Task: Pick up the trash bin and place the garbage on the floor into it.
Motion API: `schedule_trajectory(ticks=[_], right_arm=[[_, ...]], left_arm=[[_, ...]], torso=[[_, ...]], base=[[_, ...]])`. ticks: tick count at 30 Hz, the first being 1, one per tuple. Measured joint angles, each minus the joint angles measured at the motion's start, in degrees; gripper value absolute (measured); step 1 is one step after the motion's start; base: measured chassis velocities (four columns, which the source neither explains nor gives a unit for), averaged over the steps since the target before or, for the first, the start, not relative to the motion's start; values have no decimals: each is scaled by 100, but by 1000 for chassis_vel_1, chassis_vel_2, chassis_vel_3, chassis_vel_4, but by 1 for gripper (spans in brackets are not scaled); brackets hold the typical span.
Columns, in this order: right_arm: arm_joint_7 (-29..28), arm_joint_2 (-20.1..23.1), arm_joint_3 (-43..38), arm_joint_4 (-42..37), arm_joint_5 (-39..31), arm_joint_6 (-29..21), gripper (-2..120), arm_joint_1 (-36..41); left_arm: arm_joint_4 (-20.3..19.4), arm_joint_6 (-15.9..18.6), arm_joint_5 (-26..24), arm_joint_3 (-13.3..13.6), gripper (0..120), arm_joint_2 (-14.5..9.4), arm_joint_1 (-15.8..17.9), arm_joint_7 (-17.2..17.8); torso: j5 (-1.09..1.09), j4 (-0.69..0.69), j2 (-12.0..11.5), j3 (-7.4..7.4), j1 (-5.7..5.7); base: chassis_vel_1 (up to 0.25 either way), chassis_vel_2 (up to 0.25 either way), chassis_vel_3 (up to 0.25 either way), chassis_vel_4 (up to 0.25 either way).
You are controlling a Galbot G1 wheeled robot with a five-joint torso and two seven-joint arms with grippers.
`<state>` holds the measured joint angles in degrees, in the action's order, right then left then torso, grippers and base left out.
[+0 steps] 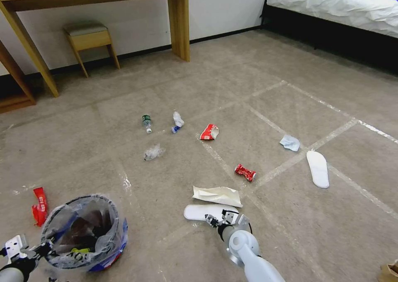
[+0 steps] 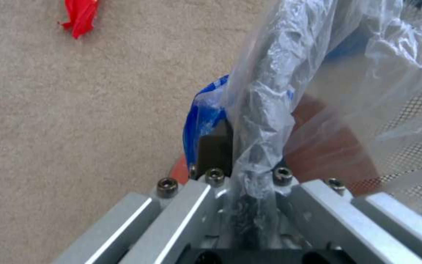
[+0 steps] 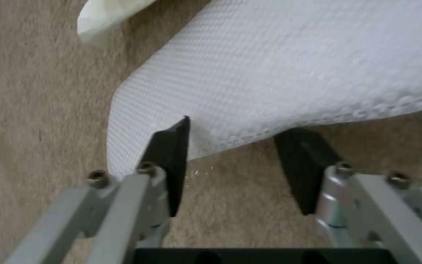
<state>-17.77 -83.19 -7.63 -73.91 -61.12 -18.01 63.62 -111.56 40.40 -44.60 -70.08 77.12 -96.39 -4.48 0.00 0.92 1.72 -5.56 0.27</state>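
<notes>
Right gripper (image 1: 216, 220) low over the near white insole (image 1: 199, 212), jaws apart, straddling one edge of it around the middle, toward the left end; in the right wrist view one black pad (image 3: 171, 161) overlaps the insole (image 3: 289, 73) edge, the other sits just off it over the carpet. Not clamped. This insole lies flat on the floor (image 1: 290, 232), long axis roughly left-right, rounded end pointing to the robot's left. Crumpled cream paper (image 1: 217, 195) lies just beyond the insole, touching or nearly so.

Left gripper (image 1: 39, 249) clamped on the trash bin (image 1: 83, 232) rim, bag liner pinched between the jaws (image 2: 250, 161). Bin well left of the insole, mouth up, tilted a bit. Red wrapper (image 1: 39, 205) just left of the bin.

Beyond the insole: crushed red can (image 1: 245, 172), red carton (image 1: 209, 132), green-labelled bottle (image 1: 146, 122), clear plastic (image 1: 153, 152). Second insole (image 1: 318, 168) well right, long axis pointing away from the robot.
</notes>
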Motion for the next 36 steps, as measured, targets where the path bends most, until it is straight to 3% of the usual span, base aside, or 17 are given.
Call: schedule_trajectory(ticks=[11, 21, 32, 36], right_arm=[[220, -124, 36, 346, 142, 157, 0, -133], [273, -2, 34, 138, 173, 210, 0, -14], [306, 609, -133, -1250, 204, 248, 0, 640], [377, 831, -301, -1917, 222, 296, 0, 876]], left_arm=[[-9, -21, -2, -25, 1, -28, -41, -7], [-1, -21, -4, 6, 1, -35, 11, -5], [-137, 13, -34, 30, 1, -48, -1, -1], [-183, 48, -145, 48, 1, -166, 36, 55]], torso=[[0, 0, 0, 0, 0], [0, 0, 0, -1, 0], [1, 0, 0, -1, 0], [1, 0, 0, 0, 0]], base=[[0, 0, 0, 0], [0, 0, 0, 0], [0, 0, 0, 0], [0, 0, 0, 0]])
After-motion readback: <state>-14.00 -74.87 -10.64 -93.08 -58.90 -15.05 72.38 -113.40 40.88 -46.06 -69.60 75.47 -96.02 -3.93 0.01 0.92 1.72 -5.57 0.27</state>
